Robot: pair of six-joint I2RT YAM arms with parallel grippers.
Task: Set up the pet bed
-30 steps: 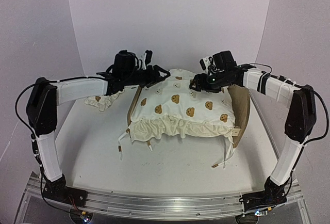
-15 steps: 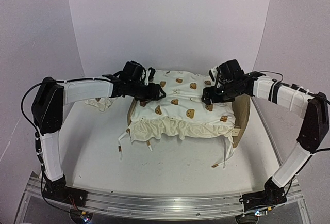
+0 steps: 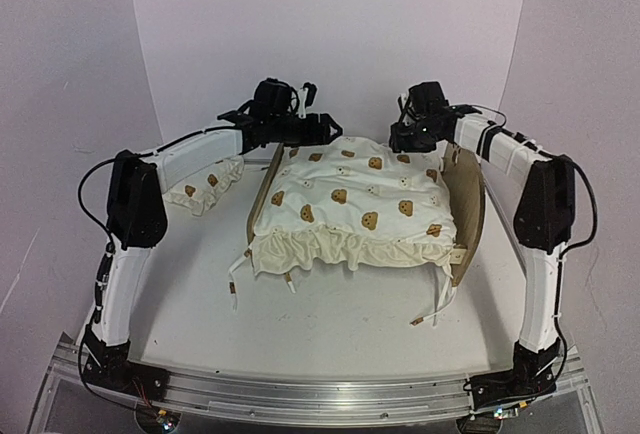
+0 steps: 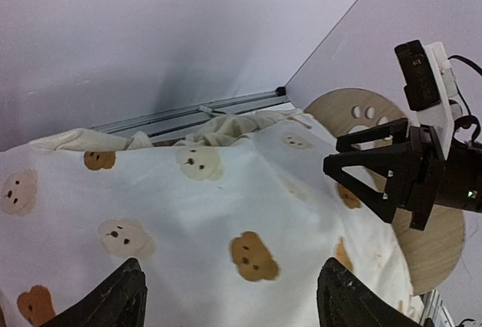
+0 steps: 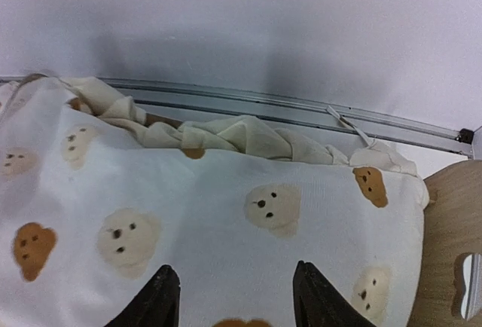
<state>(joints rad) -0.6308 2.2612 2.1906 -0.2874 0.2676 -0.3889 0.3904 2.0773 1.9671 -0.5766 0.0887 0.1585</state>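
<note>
Sideways, pet bed point(image 3: 470, 219) — long axis left-right

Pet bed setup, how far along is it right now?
Done: the bear-print cushion lies on the pet bed between its wooden end boards. In hand: nothing; the left gripper and right gripper hover open over the cushion's far edge. Left: the small pillow lies on the table beside the frame, and the cushion's ties hang loose.

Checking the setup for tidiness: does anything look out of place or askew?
The small pillow lies on the table, left of the pet bed, not in it. The far ruffle of the cushion is bunched up, and its ties dangle over the near side.
</note>
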